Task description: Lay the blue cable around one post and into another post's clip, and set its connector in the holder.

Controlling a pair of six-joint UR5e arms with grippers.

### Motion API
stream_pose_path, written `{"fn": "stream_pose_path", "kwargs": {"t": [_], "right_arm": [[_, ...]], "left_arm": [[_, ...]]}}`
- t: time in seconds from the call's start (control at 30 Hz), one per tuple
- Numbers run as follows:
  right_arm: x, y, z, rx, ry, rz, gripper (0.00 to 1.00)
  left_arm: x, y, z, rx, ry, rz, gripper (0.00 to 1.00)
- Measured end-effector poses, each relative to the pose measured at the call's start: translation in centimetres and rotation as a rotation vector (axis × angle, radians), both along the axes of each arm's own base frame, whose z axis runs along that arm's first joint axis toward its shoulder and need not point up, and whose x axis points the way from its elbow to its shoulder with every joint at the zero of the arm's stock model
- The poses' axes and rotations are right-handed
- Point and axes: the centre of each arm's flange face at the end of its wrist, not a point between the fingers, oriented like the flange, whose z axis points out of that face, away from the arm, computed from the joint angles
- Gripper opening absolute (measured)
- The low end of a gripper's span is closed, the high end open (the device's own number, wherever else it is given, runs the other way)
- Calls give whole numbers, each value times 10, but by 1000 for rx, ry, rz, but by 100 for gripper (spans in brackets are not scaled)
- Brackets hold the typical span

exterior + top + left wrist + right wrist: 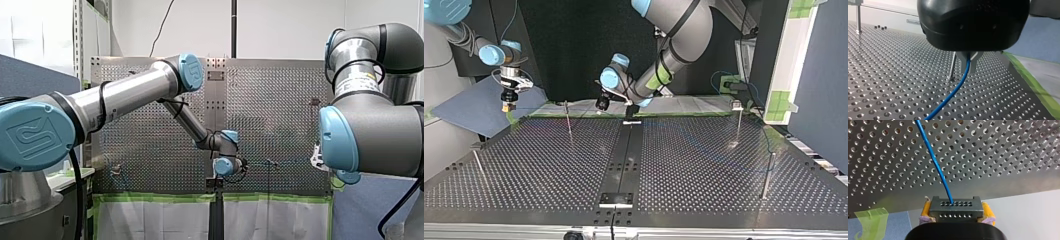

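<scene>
Connector (955,208) is clamped in my right gripper (955,213), blue cable (934,161) pinched in my left gripper (969,67) beside the post (952,65), for looping probably.

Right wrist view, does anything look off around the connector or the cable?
Nothing damaged: the connector sits square between my right gripper's yellow pads, and the blue cable leaves it without a kink. Only the green tape at the table's edge looks odd, its end curled and loose.
</scene>
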Motion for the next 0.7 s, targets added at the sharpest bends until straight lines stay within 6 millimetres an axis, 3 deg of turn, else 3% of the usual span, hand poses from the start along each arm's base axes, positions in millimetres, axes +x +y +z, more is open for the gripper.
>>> {"fn": "stream_pose_path", "kwargs": {"t": [0.07, 0.1, 0.13, 0.17, 0.2, 0.27, 0.3, 0.37, 0.4, 0.43, 0.7], "right_arm": [[0, 0, -1, 2, 3, -1, 0], [0, 0, -1, 3, 4, -1, 0], [0, 0, -1, 4, 5, -1, 0], [0, 0, -1, 5, 7, -3, 0], [-1, 0, -1, 6, 9, -4, 0], [-1, 1, -2, 11, 13, -3, 0], [-1, 1, -3, 13, 14, -3, 0], [0, 2, -3, 15, 15, -2, 0], [0, 2, -4, 16, 15, -2, 0], [0, 2, -4, 17, 15, -2, 0], [2, 3, -4, 17, 23, 2, 0]], "left_arm": [[0, 0, 0, 3, 3, 0, 10], [0, 1, 0, 4, 4, 1, 10], [0, 1, 0, 5, 6, 1, 16], [-1, 1, -1, 8, 8, 1, 29], [-1, 2, -1, 9, 9, 1, 29], [-2, 1, -1, 11, 11, -2, 53], [-3, 0, -1, 11, 11, -3, 53], [-4, -2, 0, 11, 9, -6, 93], [-5, -3, 0, 11, 9, -8, 93], [-5, -4, 0, 12, 8, -9, 100], [-13, -8, 4, 30, 15, 2, 100]]}}
